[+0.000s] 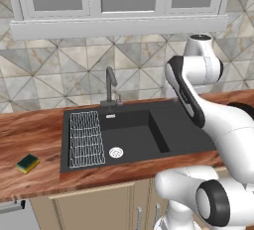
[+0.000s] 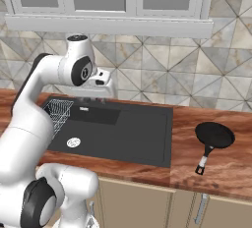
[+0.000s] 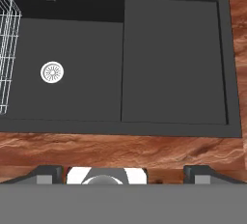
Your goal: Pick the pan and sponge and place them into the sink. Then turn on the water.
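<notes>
On the wooden counter [image 2: 206, 170] to your right of the matte black rectangular sink [image 2: 133, 133] lies the small round black frying pan [image 2: 214, 135], handle toward the front edge. Your yellow sponge with green scouring top [image 1: 28, 163] sits well apart on the counter's left side. Above the basin's front rim, your gripper [image 3: 123, 174] hangs with fingers [image 3: 48, 174] spread wide, holding nothing. A white wire rack [image 1: 86, 139] rests beside the silver drain [image 1: 115, 152].

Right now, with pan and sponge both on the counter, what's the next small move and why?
Probably swing toward the frying pan: it lies right of the empty sink, the sponge lies left, and the gripper hangs open over the sink's front edge holding nothing.
</notes>
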You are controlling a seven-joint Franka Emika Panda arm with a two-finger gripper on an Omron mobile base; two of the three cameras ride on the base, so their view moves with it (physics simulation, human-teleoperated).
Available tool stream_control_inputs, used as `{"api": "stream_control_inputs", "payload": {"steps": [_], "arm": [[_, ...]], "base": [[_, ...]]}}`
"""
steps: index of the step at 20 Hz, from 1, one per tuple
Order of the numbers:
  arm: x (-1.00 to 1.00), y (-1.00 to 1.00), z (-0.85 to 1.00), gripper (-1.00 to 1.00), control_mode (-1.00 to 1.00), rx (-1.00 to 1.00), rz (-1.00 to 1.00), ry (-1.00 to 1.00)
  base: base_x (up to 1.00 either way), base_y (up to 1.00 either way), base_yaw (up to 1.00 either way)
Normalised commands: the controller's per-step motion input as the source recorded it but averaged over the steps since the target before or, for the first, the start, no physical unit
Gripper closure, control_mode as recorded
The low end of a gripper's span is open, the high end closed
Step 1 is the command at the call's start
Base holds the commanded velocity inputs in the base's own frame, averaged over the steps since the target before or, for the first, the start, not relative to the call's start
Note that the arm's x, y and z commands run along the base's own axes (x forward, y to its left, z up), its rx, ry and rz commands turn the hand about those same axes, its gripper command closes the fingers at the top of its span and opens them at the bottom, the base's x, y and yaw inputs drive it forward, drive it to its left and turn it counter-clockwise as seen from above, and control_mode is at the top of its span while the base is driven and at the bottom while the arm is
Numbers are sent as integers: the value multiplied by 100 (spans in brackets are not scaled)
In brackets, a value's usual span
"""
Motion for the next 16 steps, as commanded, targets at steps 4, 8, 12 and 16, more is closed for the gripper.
{"api": "stream_control_inputs", "payload": {"steps": [4,8,12,16], "arm": [[-10,-17,-11,-100,-100,-4,0,3],[-12,-19,-15,-100,-100,-3,0,3],[-9,-23,-15,-100,-100,-3,0,3],[-2,-22,-12,-100,-100,-3,0,2]], "base": [[0,0,0],[0,0,0],[0,0,0],[0,0,0]]}}
